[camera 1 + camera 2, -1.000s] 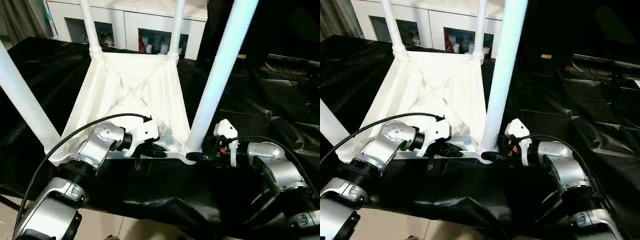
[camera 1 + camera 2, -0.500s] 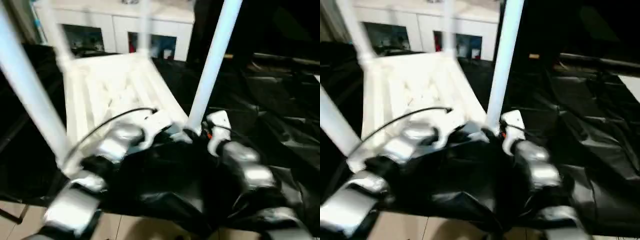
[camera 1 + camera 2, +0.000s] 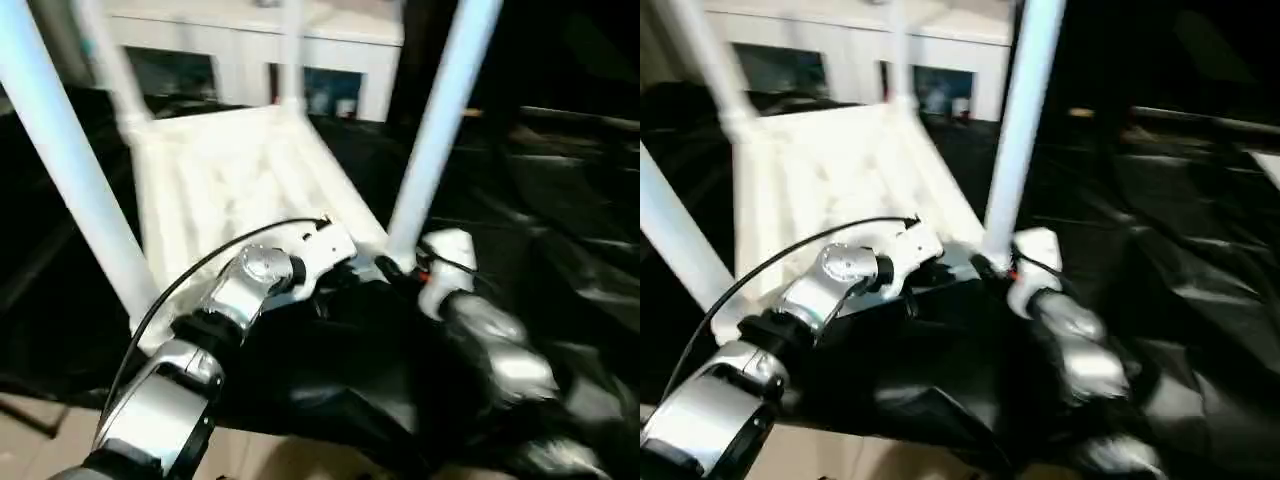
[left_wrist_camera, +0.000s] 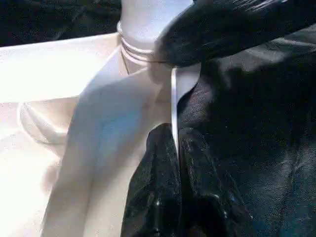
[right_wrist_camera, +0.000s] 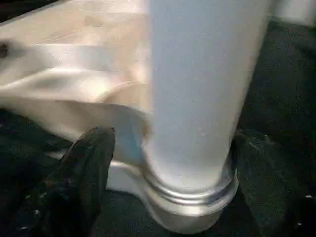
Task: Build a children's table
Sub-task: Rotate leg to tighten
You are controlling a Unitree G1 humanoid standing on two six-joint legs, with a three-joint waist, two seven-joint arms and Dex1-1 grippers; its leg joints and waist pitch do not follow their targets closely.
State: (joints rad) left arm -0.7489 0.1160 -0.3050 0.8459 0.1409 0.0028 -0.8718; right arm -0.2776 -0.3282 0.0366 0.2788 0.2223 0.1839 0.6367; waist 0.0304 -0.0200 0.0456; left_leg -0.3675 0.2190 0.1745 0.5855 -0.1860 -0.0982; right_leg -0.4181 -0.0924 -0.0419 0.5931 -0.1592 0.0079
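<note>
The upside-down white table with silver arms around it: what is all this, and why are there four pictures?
This is a two-armed robot putting together a children's table. The two wide pictures come from cameras in its head, looking down over its silver forearms. The two close-ups come from a camera on each wrist.

The white table lies upside down on a black cloth, with its four legs pointing up. The left pincer is shut on the thin edge of the tabletop. The right pincer stands open, with one finger on each side of the near leg, just where the leg plugs into the corner. A white cabinet stands behind.
</note>
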